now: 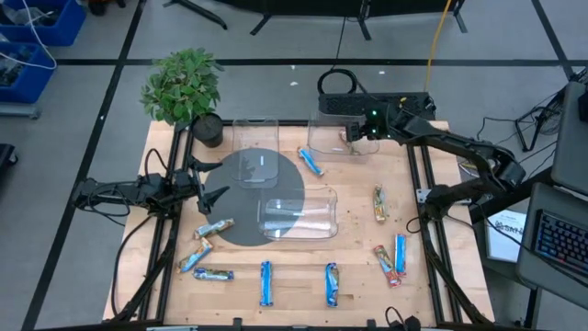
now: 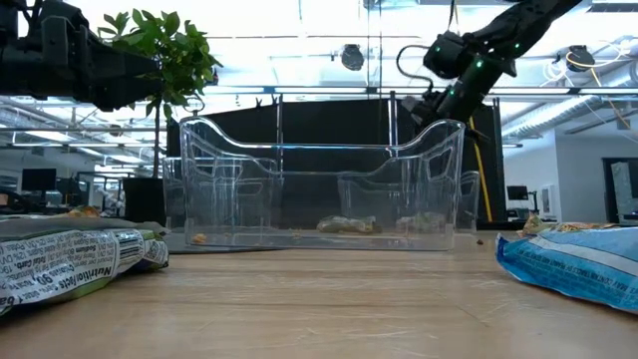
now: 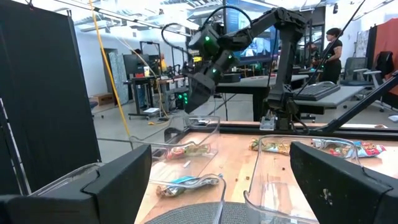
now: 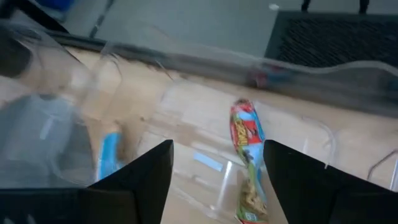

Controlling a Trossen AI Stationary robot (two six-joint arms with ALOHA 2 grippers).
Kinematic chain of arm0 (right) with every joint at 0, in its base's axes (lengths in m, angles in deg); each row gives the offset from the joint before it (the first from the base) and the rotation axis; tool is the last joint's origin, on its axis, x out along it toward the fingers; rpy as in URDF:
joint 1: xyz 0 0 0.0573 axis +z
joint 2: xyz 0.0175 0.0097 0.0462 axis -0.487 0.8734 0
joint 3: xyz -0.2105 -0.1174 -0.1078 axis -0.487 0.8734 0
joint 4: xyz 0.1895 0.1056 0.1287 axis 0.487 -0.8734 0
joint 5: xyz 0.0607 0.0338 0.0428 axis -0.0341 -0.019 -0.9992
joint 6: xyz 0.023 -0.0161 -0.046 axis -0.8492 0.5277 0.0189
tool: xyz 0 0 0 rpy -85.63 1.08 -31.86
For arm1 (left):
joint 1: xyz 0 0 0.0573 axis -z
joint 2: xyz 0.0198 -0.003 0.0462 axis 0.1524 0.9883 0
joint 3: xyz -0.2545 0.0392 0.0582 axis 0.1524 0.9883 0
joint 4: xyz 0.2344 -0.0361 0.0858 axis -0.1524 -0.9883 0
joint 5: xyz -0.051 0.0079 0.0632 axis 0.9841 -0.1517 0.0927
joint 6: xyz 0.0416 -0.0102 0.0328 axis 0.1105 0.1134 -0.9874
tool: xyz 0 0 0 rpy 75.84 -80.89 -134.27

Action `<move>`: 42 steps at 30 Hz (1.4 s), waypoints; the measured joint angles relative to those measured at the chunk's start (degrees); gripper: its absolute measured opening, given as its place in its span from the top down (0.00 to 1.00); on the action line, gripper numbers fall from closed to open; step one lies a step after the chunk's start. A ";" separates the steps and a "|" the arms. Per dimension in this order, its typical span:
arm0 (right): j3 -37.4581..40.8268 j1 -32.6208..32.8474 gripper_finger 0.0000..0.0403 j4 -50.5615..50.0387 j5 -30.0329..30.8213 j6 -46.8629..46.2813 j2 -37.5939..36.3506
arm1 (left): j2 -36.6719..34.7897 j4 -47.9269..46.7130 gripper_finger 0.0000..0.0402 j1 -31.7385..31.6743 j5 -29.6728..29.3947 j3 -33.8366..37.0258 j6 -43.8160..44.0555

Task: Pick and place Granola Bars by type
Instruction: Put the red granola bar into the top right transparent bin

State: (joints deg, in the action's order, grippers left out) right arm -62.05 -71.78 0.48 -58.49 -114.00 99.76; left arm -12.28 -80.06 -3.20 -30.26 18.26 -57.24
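Note:
Granola bars lie scattered on the wooden table: blue ones (image 1: pixel 265 282) (image 1: pixel 331 283) (image 1: pixel 400 253) (image 1: pixel 310 162), a tan-gold one (image 1: pixel 213 227), and reddish-green ones (image 1: pixel 378 203) (image 1: pixel 386 264). My right gripper (image 1: pixel 358 134) (image 4: pixel 214 168) hangs open over the far right clear bin (image 1: pixel 342 136). A reddish-green bar (image 4: pixel 245 155) (image 3: pixel 186 151) lies flat on that bin's floor below the fingers. My left gripper (image 1: pixel 216 193) (image 3: pixel 217 180) is open and empty above the table's left side, at the edge of the dark round mat (image 1: pixel 253 198).
Two more clear bins stand on the table, one far left (image 1: pixel 255 138) and one in the middle (image 1: pixel 299 213), partly on the mat. A potted plant (image 1: pixel 184 87) sits at the far left corner. More bars (image 1: pixel 195 258) (image 1: pixel 213 274) lie near the left front.

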 joint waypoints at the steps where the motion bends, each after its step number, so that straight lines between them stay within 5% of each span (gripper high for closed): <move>1: 0.00 0.01 0.40 0.65 -0.85 0.26 -0.74 | 0.00 -0.01 0.06 0.00 -0.01 0.00 -0.01; 13: 0.00 1.17 0.40 7.80 -8.65 5.51 -12.86 | 0.00 -0.02 0.06 -0.02 -0.01 0.00 -0.02; 29: 0.00 12.11 0.40 10.25 -16.41 10.75 -29.86 | 0.00 -0.01 0.06 -0.01 0.00 0.00 -0.02; 35: -0.99 19.41 0.40 6.49 -17.80 11.35 -32.98 | 0.00 -0.02 0.06 -0.01 -0.01 0.00 -0.02; 42: -11.00 28.58 0.41 -7.25 -15.37 13.13 -30.24 | 0.00 0.00 0.06 0.00 -0.02 0.00 -0.02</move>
State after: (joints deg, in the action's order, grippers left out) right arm -73.05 -43.20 -6.77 -73.86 -100.87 69.52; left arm -12.28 -80.06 -3.20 -30.28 18.26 -57.26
